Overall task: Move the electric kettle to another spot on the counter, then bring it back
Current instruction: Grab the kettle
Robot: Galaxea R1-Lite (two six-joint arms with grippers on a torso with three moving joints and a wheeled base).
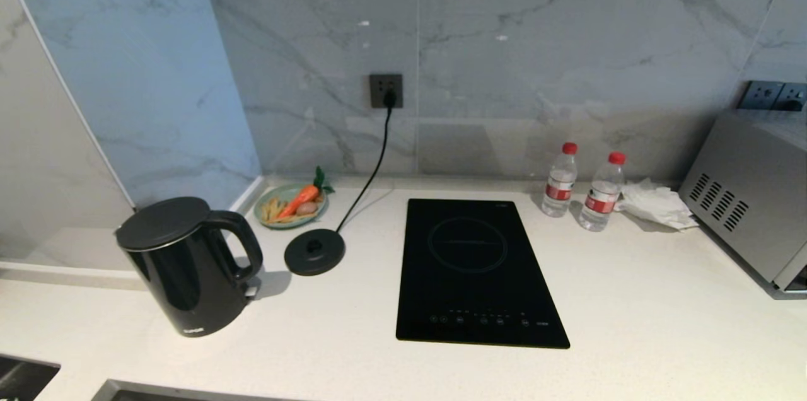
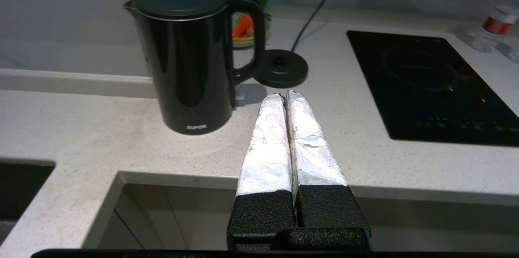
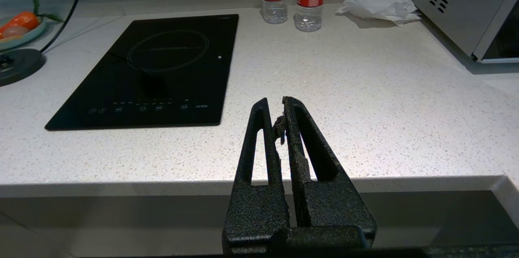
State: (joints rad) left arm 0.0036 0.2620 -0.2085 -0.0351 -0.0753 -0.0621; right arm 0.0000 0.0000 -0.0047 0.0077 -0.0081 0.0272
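Kettle (image 1: 183, 265) stands upright on the surface (image 1: 630, 300), off its base, at the left end near the front edge. Lid on, handle facing right toward the hob (image 1: 476, 272). Round corded base (image 1: 314, 251) sits just right of and behind the handle, close but apart; its cord (image 1: 372, 168) runs up to the wall socket (image 1: 386, 91). Small green plate with a carrot (image 1: 291, 204) sits behind the base, in the corner by the wall.

Left tool (image 2: 286, 95): foil-wrapped fingers pressed together, closed on nothing. It sits over the front edge of the surface, tips pointing at the gap between kettle and base, clear of both (not touching the kettle).

Right tool (image 3: 275, 108): black fingers closed with only a sliver between the tips, empty, parked at the front edge right of the hob.

Neither arm shows in the head view.

Back right: two red-capped water bottles (image 1: 580, 190) side by side, crumpled white paper (image 1: 656, 204) next to them, then a grey microwave (image 1: 750, 193) at the far right end.
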